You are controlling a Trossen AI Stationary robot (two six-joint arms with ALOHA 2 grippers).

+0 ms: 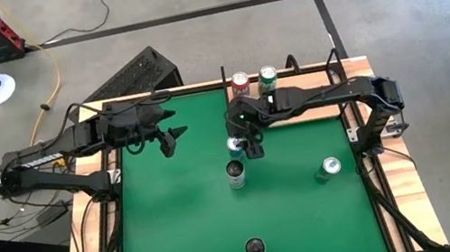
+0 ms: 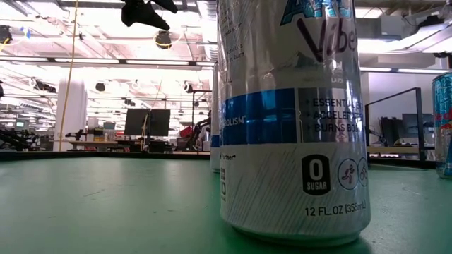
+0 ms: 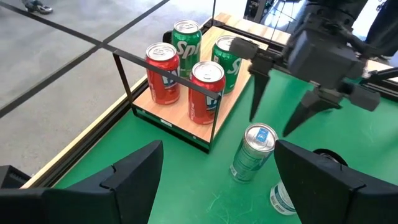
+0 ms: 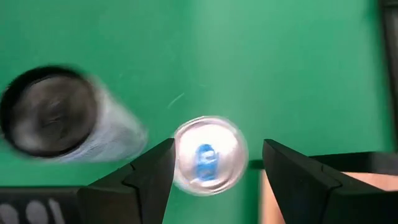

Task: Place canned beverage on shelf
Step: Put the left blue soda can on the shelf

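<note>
A silver can with a blue tab (image 3: pixel 254 151) stands upright on the green felt, near the pale-wood shelf (image 3: pixel 177 121) at the table's far edge. The shelf carries two red cans (image 3: pixel 163 73) and two green cans (image 3: pixel 186 40). My right gripper (image 3: pixel 270 124) is open just above the silver can, pointing down, one finger on each side of its top (image 4: pixel 208 155). It also shows in the high view (image 1: pixel 247 145). My left gripper (image 1: pixel 174 139) is open and empty, in the air left of the table's middle, facing the shelf.
A dark-topped can (image 1: pixel 235 175) stands just near of the silver one. Another can (image 1: pixel 330 168) stands at the right, and one (image 1: pixel 255 247) stands near the front edge, filling the low view (image 2: pixel 293 120). A thin black frame (image 3: pixel 121 68) rises around the shelf.
</note>
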